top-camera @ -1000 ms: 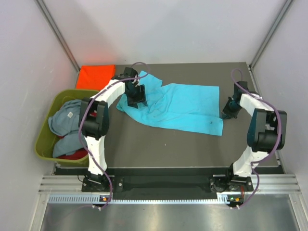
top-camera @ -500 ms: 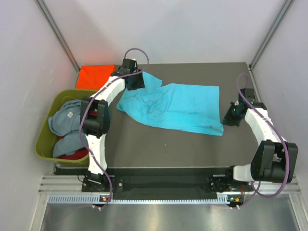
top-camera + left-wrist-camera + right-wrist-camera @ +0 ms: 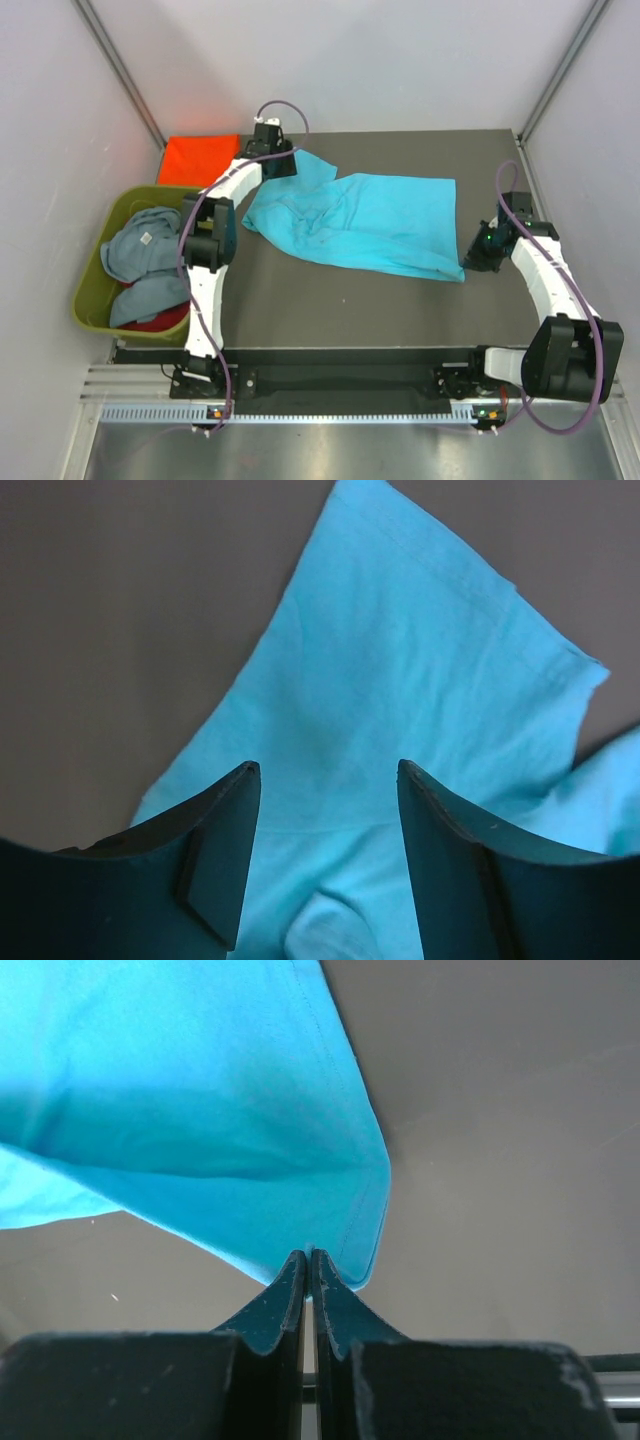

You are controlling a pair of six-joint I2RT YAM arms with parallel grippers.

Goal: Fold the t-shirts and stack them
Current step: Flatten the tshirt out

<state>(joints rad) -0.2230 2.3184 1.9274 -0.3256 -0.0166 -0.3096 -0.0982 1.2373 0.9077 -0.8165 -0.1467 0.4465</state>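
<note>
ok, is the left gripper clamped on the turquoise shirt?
No, the left gripper stands open above the turquoise t-shirt, which lies flat beneath it.

Plain turquoise t-shirt (image 3: 380, 220), orange-red t-shirt (image 3: 198, 157), grey-blue t-shirt (image 3: 140, 245); olive-green tub (image 3: 88, 290); dark grey table (image 3: 350, 310).

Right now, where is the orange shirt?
In the overhead view, the orange shirt lies folded at the far left corner of the table, just beyond the green tub and left of the turquoise shirt.
</note>
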